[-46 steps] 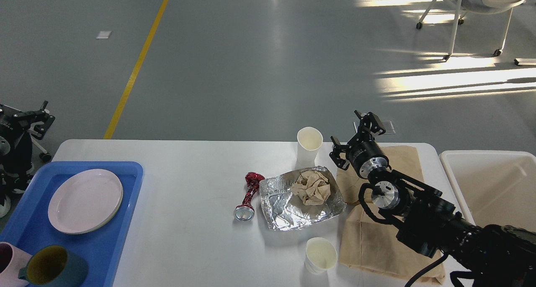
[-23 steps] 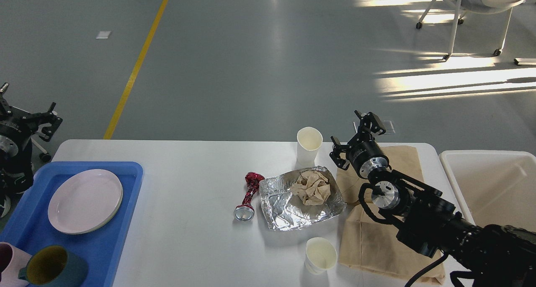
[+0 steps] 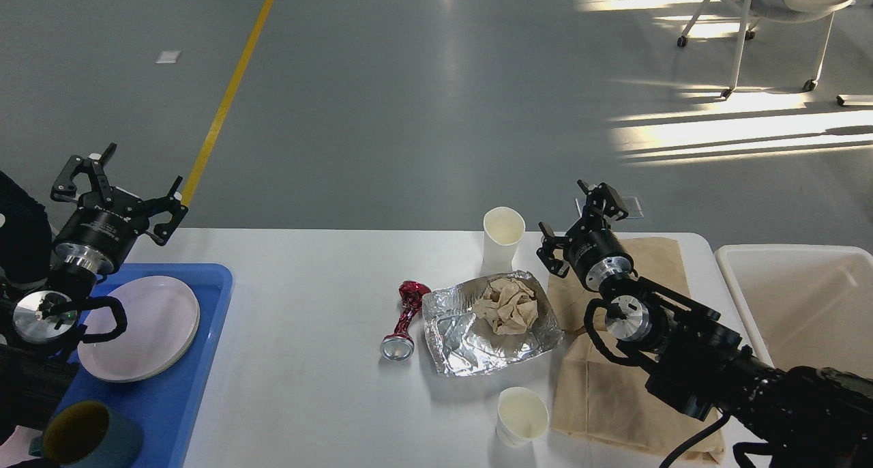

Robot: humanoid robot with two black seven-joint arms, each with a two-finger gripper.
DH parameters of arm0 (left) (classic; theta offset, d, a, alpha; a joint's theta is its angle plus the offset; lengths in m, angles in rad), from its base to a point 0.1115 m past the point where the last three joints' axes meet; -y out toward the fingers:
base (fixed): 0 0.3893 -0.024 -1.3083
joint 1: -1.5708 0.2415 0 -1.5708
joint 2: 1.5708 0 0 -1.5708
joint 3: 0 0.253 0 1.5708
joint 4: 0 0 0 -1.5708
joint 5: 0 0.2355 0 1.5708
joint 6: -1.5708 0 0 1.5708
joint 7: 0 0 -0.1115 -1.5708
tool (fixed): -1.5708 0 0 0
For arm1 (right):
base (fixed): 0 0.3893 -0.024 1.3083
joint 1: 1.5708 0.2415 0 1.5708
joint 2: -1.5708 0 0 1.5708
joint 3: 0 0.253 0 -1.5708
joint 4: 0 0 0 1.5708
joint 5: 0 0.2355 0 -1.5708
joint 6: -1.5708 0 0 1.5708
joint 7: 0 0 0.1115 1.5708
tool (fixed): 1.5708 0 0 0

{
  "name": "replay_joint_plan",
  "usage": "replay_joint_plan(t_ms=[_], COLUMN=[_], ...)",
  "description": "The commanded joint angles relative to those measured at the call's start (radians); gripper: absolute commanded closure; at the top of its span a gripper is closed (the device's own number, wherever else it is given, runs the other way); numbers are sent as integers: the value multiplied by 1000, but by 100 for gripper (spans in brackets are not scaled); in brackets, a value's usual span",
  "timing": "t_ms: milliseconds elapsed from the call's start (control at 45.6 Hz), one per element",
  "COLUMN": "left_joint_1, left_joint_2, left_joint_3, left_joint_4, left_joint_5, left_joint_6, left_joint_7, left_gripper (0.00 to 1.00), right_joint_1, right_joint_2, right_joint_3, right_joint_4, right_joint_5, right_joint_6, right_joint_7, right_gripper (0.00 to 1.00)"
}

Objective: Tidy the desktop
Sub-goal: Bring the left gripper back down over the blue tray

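Observation:
The white desktop (image 3: 307, 297) holds an upright paper cup (image 3: 503, 237) at the far edge and a second paper cup (image 3: 522, 417) near the front. Between them lies a crumpled foil sheet (image 3: 470, 338) with a wad of brown paper (image 3: 508, 305) on it. A twisted red can (image 3: 404, 318) lies just left of the foil. A flat brown paper bag (image 3: 614, 393) lies under my right arm. My right gripper (image 3: 563, 207) hangs open beside the far cup, holding nothing. My left gripper (image 3: 144, 166) is open above the table's far left corner, also holding nothing.
A blue tray (image 3: 198, 359) at the left carries a pink plate (image 3: 140, 328) and a teal mug (image 3: 89, 441). A white bin (image 3: 805, 304) stands off the table's right end. A chair (image 3: 771, 18) is far back on the grey floor.
My left arm has swung in from the left edge, and its gripper now stands over the tray's far corner. The right arm and all table items have stayed put.

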Motion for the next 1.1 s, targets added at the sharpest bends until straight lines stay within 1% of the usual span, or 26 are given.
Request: replay_joint_plan(t_ms=[0,153,241,482,789,1073], left_joint_1=[18,35,35,23,69,70], left_joint_2=[-38,-36,-35,-33,-55,-75], left_joint_3=[4,10,23,23,24,19], left_joint_4=[0,0,0,0,2,0], left_joint_5=[-4,-1,2,2,2,0], left_joint_6=[-9,-15,-15,-6,-15,-20], left_joint_7=[-2,0,15,15,14,0], left_gripper=[4,4,4,4,4,4], right_joint_1=[0,0,1,0,0,0], right_joint_2=[0,0,0,0,0,0], right_joint_3=[0,0,0,0,0,0], right_joint_4=[-1,0,0,0,0,-1], right_joint_5=[0,0,0,0,0,0], right_joint_6=[0,0,0,0,0,0], right_joint_7=[0,0,0,0,0,0], right_gripper=[0,0,0,0,0,0])
